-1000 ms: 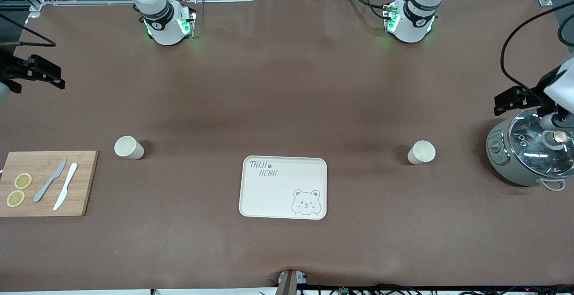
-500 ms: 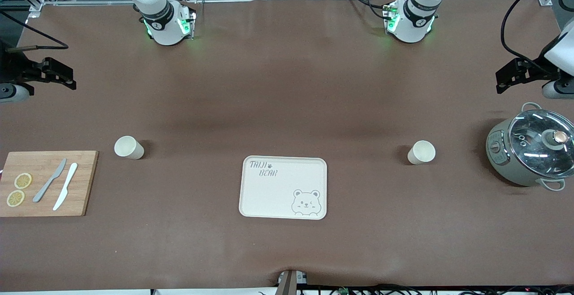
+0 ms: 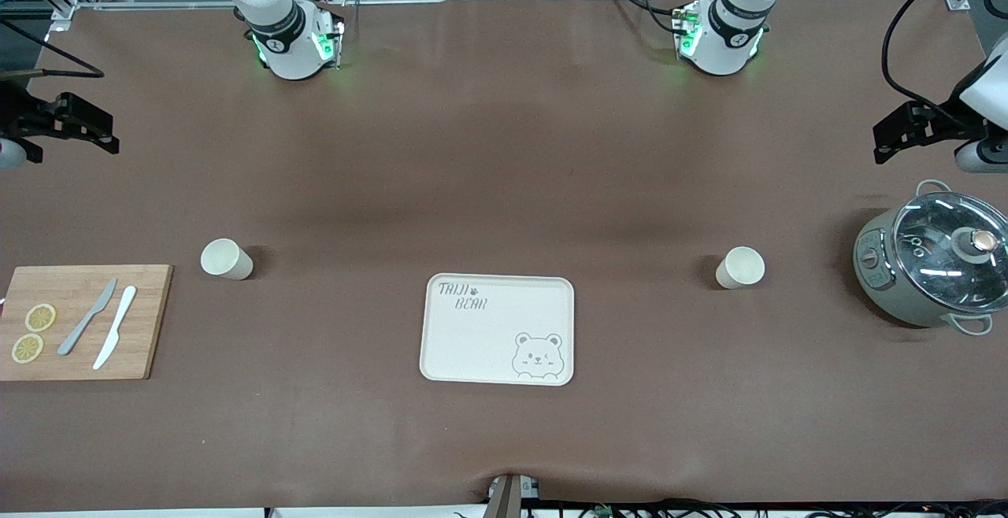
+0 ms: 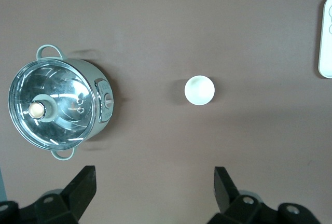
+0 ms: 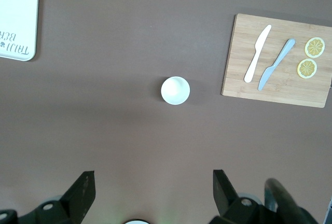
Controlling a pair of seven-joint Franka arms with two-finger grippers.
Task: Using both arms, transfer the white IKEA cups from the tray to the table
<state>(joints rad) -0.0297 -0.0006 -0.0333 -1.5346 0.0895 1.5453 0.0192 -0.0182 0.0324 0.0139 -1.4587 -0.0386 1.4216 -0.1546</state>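
I see a matt brown table cover (image 3: 504,148), smooth with faint creases, cloth or paper I cannot tell; two matt cream-white cups (image 3: 226,258) (image 3: 740,267), one at each side of the tray (image 3: 441,345), itself matt cream with a grey printed bear; beside one cup, a bamboo-grained wooden board (image 3: 142,329) bearing a dull grey knife (image 3: 87,317) and a white plastic-looking knife (image 3: 115,327); beside the other cup, a satin grey-green pot (image 3: 886,282) with a glossy glass lid (image 3: 945,254); both grippers (image 4: 153,190) (image 5: 150,190) matt black.

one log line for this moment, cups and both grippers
cups: both white IKEA cups upright on table, off tray | left gripper: open, empty, high over bare table | right gripper: open, empty, high over bare table
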